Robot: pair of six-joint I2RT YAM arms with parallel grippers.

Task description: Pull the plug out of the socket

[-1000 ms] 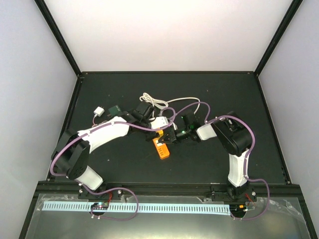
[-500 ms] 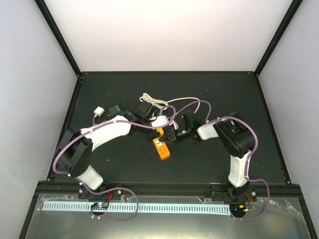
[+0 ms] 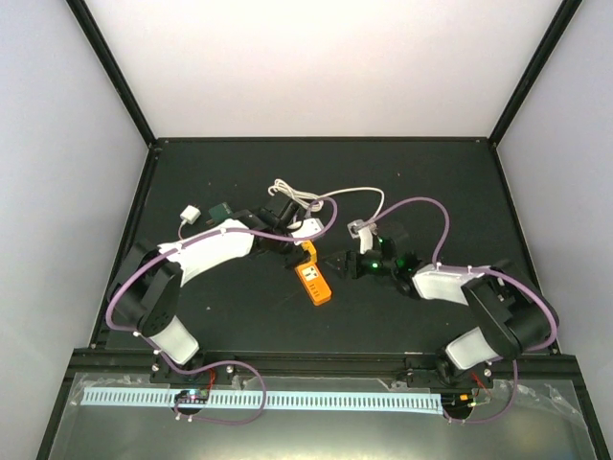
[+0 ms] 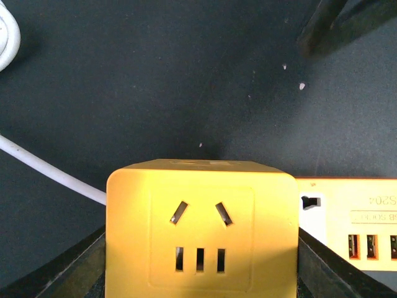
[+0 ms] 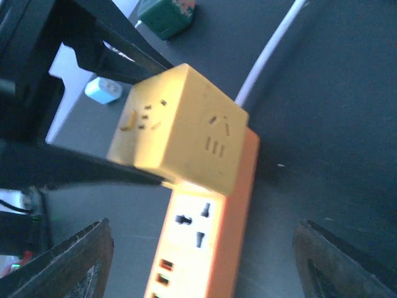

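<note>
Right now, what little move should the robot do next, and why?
Probably open the left end effector and let go of the socket: the plug already lies apart from it, and the right end effector is open, empty.

A matte black surface [image 3: 431, 182] is lying inside a booth. A plain white back wall [image 3: 316, 57] is glowing evenly behind it, and pale lilac side walls [image 3: 48, 144] are closing in both flanks. Black corner posts [image 3: 110, 67] are slanting upward, and a pale slotted strip [image 3: 335, 401] is running along the near edge.
</note>
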